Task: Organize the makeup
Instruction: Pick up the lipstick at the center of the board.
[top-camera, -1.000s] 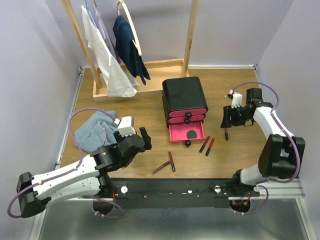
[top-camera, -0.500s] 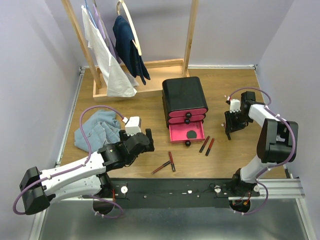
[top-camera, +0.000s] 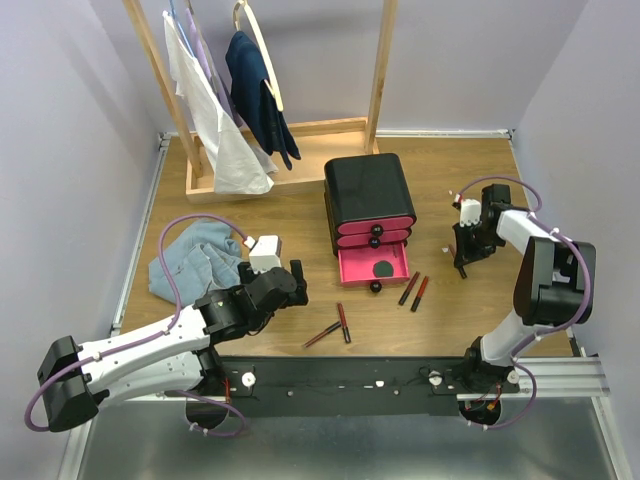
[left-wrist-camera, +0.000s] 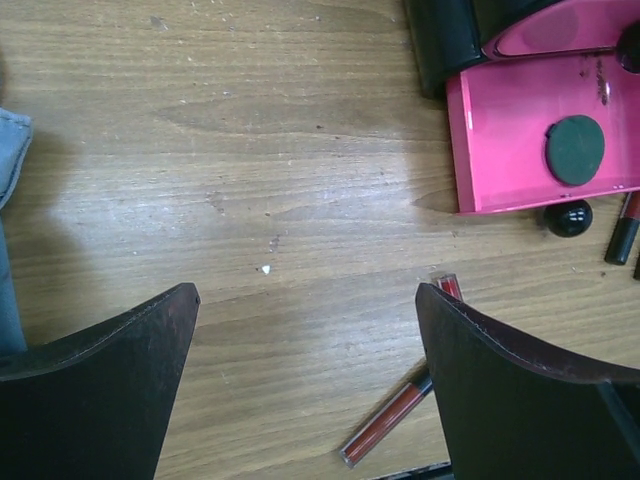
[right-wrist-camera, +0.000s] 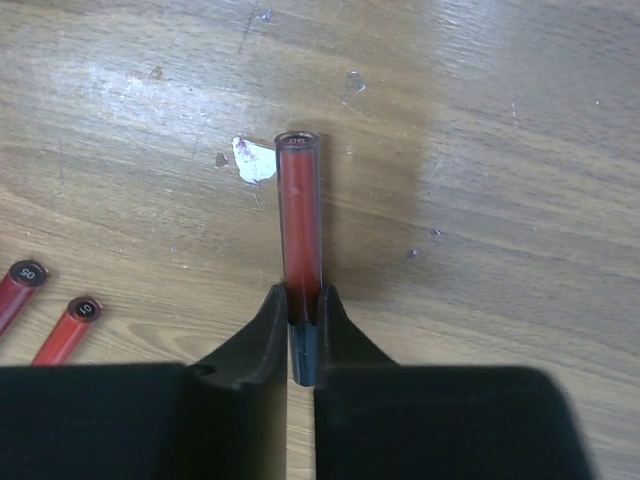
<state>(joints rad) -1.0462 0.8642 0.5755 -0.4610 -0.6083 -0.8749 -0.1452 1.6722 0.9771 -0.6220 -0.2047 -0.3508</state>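
Low and left of centre in the top view, the left hand (left-wrist-camera: 305, 296) spreads wide over the worktop (left-wrist-camera: 250, 150), two loose lip tubes (top-camera: 343, 322) just right of it. Beyond, the open pink drawer (top-camera: 355, 270) holds a green compact (top-camera: 383, 268). Right of that drawer, the right hand (right-wrist-camera: 302, 300) pinches a lip tube (right-wrist-camera: 300, 220) by its dark cap, the tube running straight out from the hand.

Lilac walls (top-camera: 450, 60) enclose a brown wooden table (top-camera: 290, 218)

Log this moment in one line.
right gripper: shut on lip tube | left gripper: open, empty | bottom drawer: open, green compact inside
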